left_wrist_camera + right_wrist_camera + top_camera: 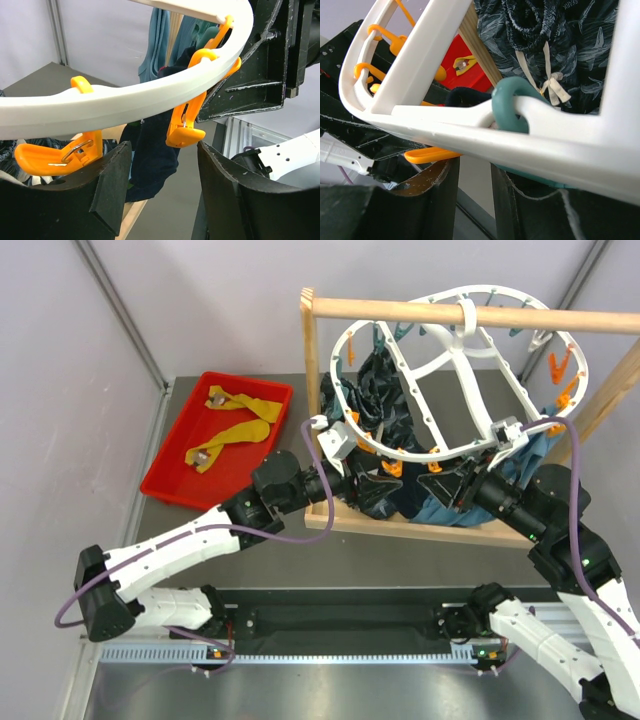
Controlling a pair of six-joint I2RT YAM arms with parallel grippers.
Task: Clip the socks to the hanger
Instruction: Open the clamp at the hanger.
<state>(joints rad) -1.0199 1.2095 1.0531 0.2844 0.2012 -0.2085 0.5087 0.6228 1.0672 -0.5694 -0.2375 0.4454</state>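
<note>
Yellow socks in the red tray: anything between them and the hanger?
Yes. The wooden rack's upright post stands between the red tray holding the yellow socks and the hanger. The left tool, open below the hanger's near rim, also sits on that side.

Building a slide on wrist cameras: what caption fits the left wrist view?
Left gripper, fingers apart, beneath the white hanger; an orange peg hangs over the gap, dark navy fabric behind.
</note>
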